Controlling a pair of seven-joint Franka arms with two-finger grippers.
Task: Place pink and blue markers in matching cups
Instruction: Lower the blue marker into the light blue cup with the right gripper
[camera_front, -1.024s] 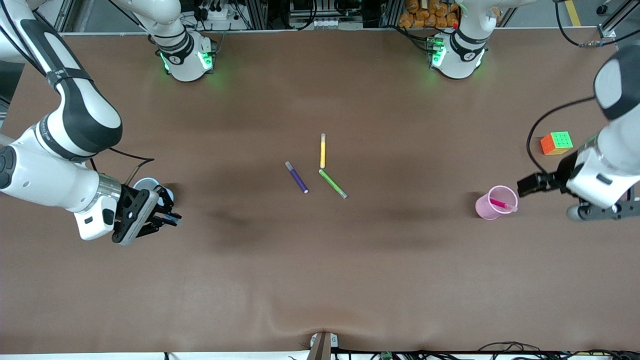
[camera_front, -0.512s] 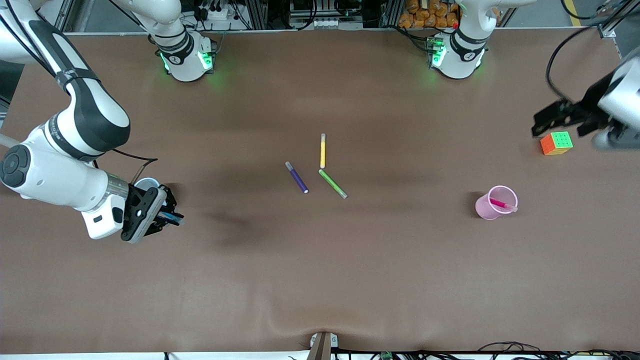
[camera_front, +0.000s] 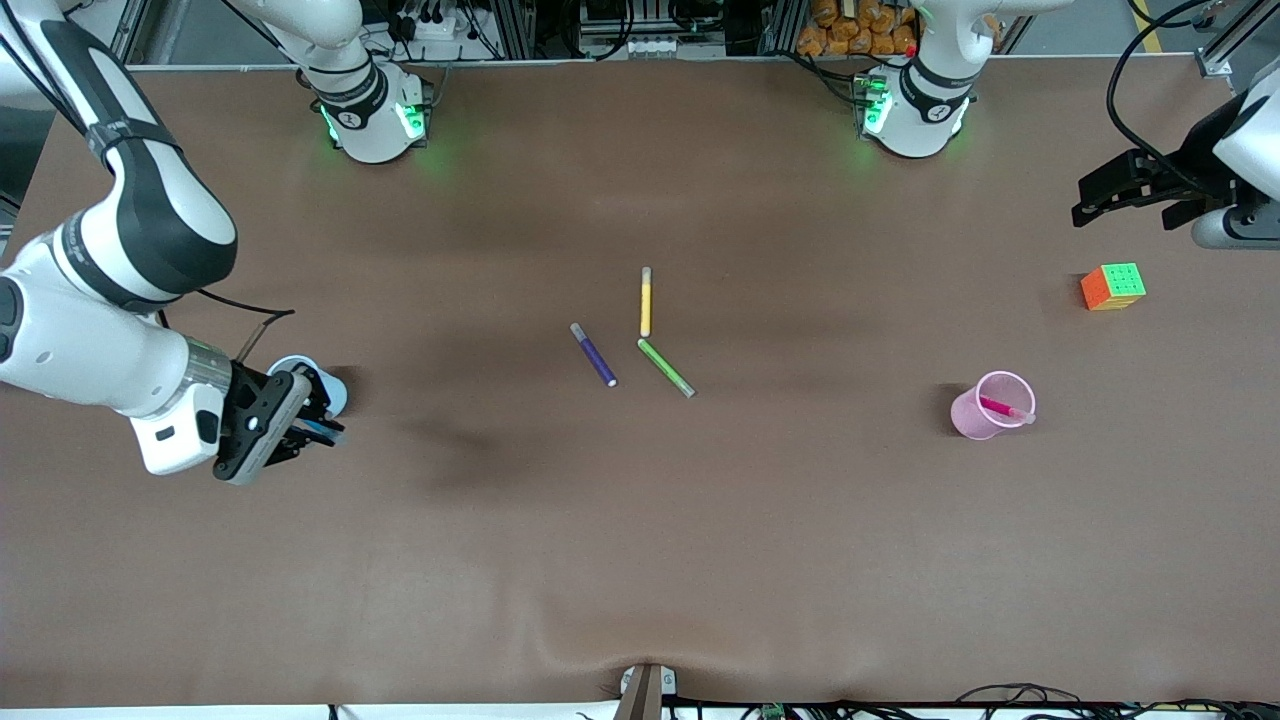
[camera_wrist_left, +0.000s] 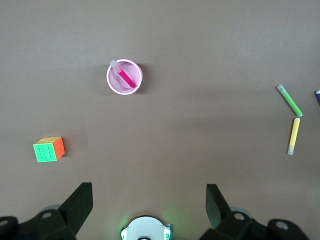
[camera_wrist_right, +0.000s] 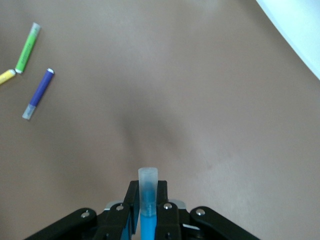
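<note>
My right gripper (camera_front: 312, 428) is shut on the blue marker (camera_front: 325, 430), high over the table and, in the front view, in front of the light blue cup (camera_front: 285, 366), which it partly hides. In the right wrist view the blue marker (camera_wrist_right: 148, 202) stands between the shut fingers (camera_wrist_right: 132, 200), pale cap end outward. The pink cup (camera_front: 985, 412) stands toward the left arm's end with the pink marker (camera_front: 1003, 408) leaning inside it. My left gripper (camera_front: 1232, 228) is open and empty, raised near the table's end above the cube. Its wrist view shows the pink cup (camera_wrist_left: 116, 86) and pink marker (camera_wrist_left: 127, 79).
A purple marker (camera_front: 594, 355), a yellow marker (camera_front: 646, 302) and a green marker (camera_front: 665, 367) lie together mid-table. A colourful puzzle cube (camera_front: 1113, 286) sits toward the left arm's end, farther from the front camera than the pink cup.
My left arm has lifted away from the pink cup and swung toward the robots' bases, past the cube. My right gripper with the blue marker has shifted slightly.
</note>
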